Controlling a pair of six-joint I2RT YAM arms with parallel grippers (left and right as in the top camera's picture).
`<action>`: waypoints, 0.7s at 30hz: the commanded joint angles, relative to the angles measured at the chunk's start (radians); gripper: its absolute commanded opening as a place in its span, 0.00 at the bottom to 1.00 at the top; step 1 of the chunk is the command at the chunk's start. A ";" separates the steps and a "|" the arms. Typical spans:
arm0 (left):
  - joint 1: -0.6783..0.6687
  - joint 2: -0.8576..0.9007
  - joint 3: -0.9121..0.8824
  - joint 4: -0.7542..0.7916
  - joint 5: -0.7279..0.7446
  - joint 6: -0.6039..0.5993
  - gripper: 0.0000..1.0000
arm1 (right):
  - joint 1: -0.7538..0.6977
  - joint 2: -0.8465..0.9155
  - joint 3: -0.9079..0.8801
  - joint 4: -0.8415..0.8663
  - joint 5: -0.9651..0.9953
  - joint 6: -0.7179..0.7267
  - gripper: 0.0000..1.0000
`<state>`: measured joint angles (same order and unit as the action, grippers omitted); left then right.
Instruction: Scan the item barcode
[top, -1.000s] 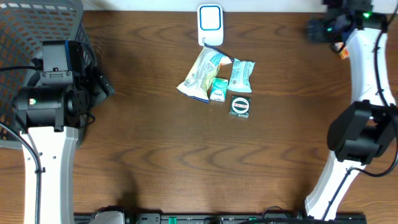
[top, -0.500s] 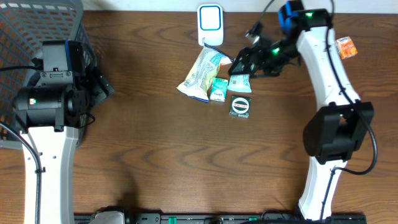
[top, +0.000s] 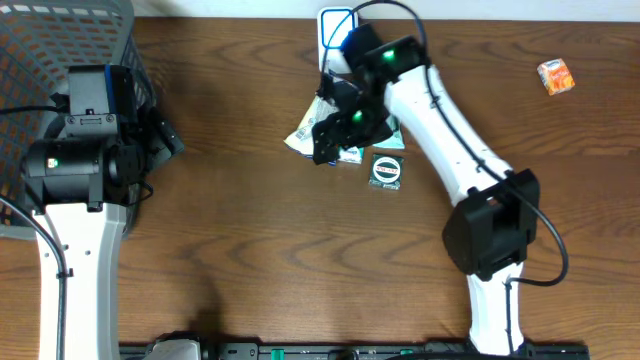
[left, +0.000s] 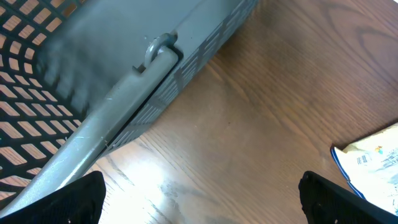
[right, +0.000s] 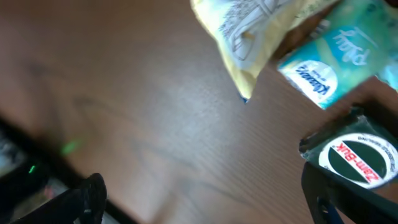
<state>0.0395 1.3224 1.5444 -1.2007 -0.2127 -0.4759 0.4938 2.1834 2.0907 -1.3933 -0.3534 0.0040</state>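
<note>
Wood-grain table (top: 250, 250), crinkly snack bag (right: 249, 25)

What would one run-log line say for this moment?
task: scan barcode | right claw: open, empty, by yellow bag | left claw: open, beside basket | scan: not yet done

Right arm (top: 430, 110) swung over from far right corner to middle of bench (top: 250, 250). Right tool (top: 325, 140) now sits over yellow snack bag (top: 300, 135). Arm now hides part of white scanner (top: 330, 22). Orange packet (top: 556, 76) now in plain sight.
</note>
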 joint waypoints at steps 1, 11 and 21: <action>0.008 0.004 -0.003 -0.003 -0.013 -0.016 0.98 | 0.035 -0.005 -0.010 0.013 0.153 0.157 0.97; 0.008 0.004 -0.003 -0.003 -0.013 -0.016 0.98 | 0.048 -0.005 -0.012 0.109 0.206 0.161 0.99; 0.008 0.004 -0.003 -0.003 -0.013 -0.016 0.98 | -0.003 -0.005 -0.012 0.138 0.378 0.265 0.67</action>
<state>0.0395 1.3224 1.5444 -1.2011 -0.2127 -0.4759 0.5201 2.1834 2.0853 -1.2598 -0.0254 0.2310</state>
